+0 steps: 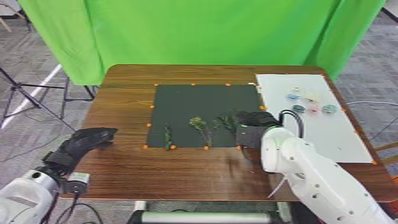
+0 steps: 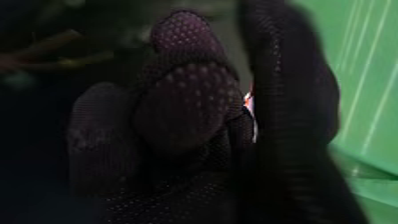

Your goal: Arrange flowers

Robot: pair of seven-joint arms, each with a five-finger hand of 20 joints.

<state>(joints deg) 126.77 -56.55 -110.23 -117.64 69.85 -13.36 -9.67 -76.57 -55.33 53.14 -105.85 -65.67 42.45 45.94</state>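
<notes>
Half-done at best, I reckon
Left hand (image 1: 91, 138) hangs relaxed by the table's (image 1: 120, 172) left edge, probably parked clear; green sprigs (image 1: 198, 122) stand spaced on the dark mat (image 1: 200, 100), likely for airiness; right hand (image 1: 256, 120) at its right edge, can't tell if gripping; blooms (image 1: 330, 109) near the table's right edge, handy.

Two hands (image 1: 89, 139), two mats (image 1: 188, 103), at least three sprigs (image 1: 198, 121) and five blooms (image 1: 330, 108) show.
</notes>
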